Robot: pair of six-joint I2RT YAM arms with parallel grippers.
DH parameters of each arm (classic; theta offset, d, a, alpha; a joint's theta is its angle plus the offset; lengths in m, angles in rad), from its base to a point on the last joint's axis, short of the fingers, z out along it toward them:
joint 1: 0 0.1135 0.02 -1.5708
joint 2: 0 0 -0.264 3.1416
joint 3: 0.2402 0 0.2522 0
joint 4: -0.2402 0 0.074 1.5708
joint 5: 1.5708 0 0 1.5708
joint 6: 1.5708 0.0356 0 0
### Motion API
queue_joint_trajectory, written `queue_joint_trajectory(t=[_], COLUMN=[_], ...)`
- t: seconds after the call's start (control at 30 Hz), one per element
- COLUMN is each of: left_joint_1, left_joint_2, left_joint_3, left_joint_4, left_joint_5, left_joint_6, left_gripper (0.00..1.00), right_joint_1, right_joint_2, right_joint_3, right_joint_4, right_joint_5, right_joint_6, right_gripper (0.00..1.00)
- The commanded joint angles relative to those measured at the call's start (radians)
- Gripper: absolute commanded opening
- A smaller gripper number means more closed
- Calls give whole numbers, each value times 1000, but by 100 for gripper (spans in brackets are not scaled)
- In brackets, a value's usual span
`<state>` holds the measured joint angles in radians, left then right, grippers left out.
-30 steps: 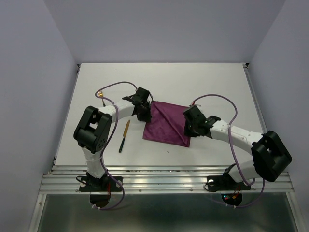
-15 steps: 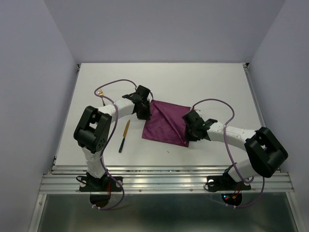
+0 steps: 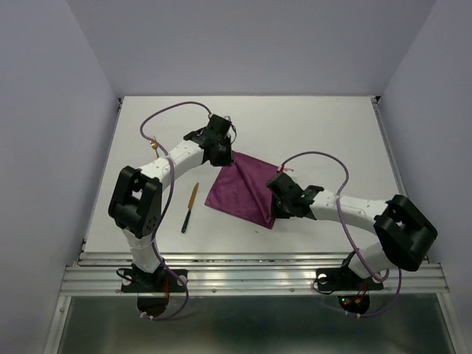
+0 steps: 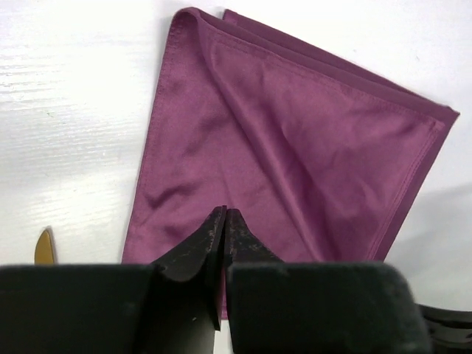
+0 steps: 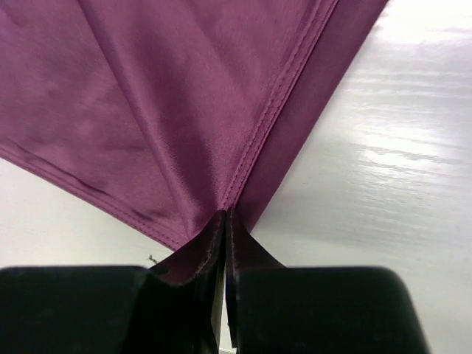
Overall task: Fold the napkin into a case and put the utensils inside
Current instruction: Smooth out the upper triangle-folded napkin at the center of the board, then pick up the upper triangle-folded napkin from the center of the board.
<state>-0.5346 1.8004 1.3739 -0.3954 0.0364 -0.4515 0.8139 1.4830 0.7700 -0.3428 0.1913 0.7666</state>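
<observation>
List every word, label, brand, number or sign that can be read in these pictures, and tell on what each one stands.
None can be read in any view.
The plain plum-purple cloth napkin carries no print or tag.
The slim black-handled utensil with the gold end is too small to show any mark.
The white table and the arms show no lettering.

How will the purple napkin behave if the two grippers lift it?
Probably floppy: the napkin creases into a line running toward the right gripper's fingertips. Likely light and thin: its doubled edges lie flat. Its sheen suggests it may slip.
</observation>
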Motion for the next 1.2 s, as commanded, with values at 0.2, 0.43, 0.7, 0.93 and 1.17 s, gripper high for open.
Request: queue_joint_trajectory(t=[0.2, 0.43, 0.7, 0.93, 1.17], left_joint_1=[-189, -275, -314, -314, -315], left_joint_2=[-153, -167, -170, -185, -185], left_joint_3=[-70, -131, -147, -150, -141], left_joint_4=[-56, -53, -59, -63, -75], left_joint_5=[-72, -84, -102, -110, -115], left_joint_6=[14, -29, -53, -55, -50], left_gripper=[41, 44, 45, 48, 49], right_joint_1=[-168, -306, -315, -236, -116], right_joint_2=[-133, -96, -40, -6, 83], right_joint_3=[83, 60, 20, -23, 43], right_joint_4=[-59, -55, 24, 83, 111], right_joint_5=[44, -21, -104, -135, -135], right_joint_6=[-65, -112, -128, -82, -36], right_gripper=[10, 11, 8, 7, 6])
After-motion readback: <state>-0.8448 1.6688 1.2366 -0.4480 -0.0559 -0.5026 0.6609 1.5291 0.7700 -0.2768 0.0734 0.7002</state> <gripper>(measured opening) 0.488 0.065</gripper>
